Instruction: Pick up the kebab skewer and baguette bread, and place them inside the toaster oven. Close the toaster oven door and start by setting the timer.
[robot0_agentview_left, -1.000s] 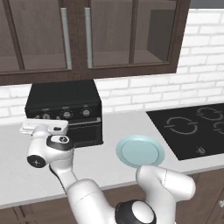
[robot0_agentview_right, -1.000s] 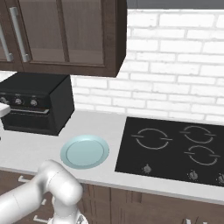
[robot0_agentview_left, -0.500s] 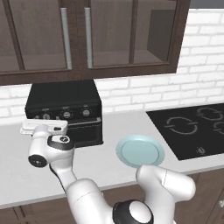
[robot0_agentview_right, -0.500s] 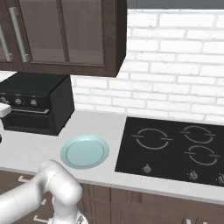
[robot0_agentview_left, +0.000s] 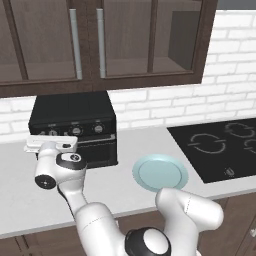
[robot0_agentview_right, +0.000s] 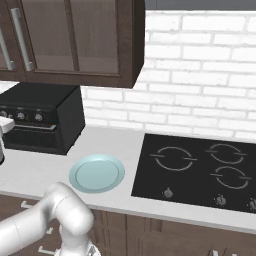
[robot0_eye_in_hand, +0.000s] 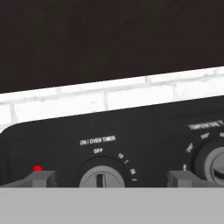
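Observation:
The black toaster oven (robot0_agentview_left: 75, 117) (robot0_agentview_right: 45, 120) stands on the counter against the brick wall, and its door (robot0_agentview_left: 95, 150) is closed. My gripper (robot0_agentview_left: 51, 142) hovers in front of the oven's left knob. In the hand view my gripper (robot0_eye_in_hand: 111, 178) is open, its dark fingertips (robot0_eye_in_hand: 41, 177) standing on either side of the timer knob (robot0_eye_in_hand: 101, 177). That knob is marked ON / OVEN TIMER and its pointer sits at OFF. A red light (robot0_eye_in_hand: 37, 168) glows to its left. The kebab skewer and the baguette bread are out of view.
A pale blue plate (robot0_agentview_left: 160, 172) (robot0_agentview_right: 96, 173) lies on the counter right of the oven. A black cooktop (robot0_agentview_left: 220, 145) (robot0_agentview_right: 200, 167) lies further right. Dark wall cabinets (robot0_agentview_left: 125, 40) hang above the oven. A second knob (robot0_eye_in_hand: 216, 164) shows at the right.

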